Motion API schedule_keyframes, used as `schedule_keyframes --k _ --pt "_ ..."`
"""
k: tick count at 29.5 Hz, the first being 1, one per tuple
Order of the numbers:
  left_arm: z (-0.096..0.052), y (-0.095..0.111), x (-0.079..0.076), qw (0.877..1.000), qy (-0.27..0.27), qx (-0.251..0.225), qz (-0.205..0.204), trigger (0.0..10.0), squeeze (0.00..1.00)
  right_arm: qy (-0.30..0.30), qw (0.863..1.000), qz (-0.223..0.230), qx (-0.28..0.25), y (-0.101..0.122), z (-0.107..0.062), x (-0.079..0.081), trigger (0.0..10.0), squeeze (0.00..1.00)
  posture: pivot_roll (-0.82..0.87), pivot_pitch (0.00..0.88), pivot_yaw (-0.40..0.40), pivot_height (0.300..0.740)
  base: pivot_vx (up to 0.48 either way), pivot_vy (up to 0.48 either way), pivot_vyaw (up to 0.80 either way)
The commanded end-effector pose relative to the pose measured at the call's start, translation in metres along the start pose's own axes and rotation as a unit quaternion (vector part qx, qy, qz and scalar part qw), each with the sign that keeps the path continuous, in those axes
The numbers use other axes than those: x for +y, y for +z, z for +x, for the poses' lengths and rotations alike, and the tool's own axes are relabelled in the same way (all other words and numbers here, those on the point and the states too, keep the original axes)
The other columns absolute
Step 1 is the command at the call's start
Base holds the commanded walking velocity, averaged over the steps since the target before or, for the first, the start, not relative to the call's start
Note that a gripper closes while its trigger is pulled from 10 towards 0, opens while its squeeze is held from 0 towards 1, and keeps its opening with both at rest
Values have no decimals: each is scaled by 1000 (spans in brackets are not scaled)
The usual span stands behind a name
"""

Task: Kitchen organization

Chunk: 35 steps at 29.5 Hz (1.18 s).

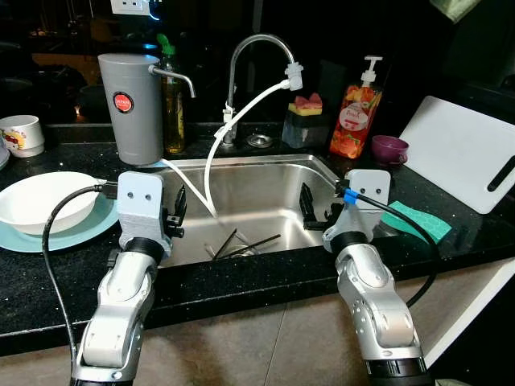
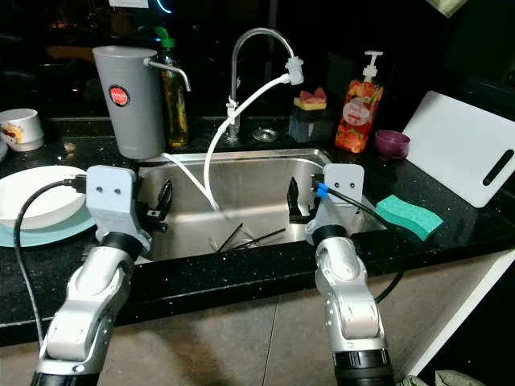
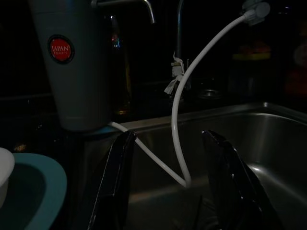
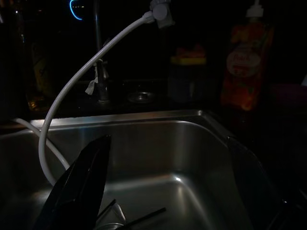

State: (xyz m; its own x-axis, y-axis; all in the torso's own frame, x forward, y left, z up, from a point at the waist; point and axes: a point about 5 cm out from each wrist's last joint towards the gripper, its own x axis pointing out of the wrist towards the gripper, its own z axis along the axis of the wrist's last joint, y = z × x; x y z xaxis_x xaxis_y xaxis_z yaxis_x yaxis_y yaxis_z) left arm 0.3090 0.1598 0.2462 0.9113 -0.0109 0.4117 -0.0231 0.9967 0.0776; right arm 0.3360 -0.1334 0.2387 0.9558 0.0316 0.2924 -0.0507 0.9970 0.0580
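Dark kitchen, black counter (image 1: 241, 289) around a steel sink (image 1: 265, 189). From the head, both arms hover at the front rim; chopsticks (image 1: 245, 245) lie on the sink bottom, likely the next pick. Left gripper (image 3: 168, 187): jaws apart, white hose (image 3: 180, 120) dangling beyond them. Right gripper (image 4: 168, 187): spread wide above the basin, empty.
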Motion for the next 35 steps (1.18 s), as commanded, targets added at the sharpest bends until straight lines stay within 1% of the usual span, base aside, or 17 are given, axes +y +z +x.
schedule_keyframes --k 1,19,28,35 --pt "2 0 -4 1000 -6 -3 2 10000 0 -3 1000 -3 -2 0 0 -2 10000 0 111 25 -76 740 0 0 0" --pt "3 -2 -7 1000 -8 -1 -4 10000 0 -11 1000 -8 0 0 -2 -7 10000 0 95 39 -78 740 0 0 0" --pt "4 -2 -7 1000 -11 -1 -5 10000 0 -12 1000 -8 -1 1 -2 -7 10000 0 88 46 -72 740 0 0 0" --pt "5 -3 -11 1000 -14 -1 -10 10000 0 -16 1000 -11 -1 2 -5 -10 10000 0 76 47 -74 740 0 0 0"
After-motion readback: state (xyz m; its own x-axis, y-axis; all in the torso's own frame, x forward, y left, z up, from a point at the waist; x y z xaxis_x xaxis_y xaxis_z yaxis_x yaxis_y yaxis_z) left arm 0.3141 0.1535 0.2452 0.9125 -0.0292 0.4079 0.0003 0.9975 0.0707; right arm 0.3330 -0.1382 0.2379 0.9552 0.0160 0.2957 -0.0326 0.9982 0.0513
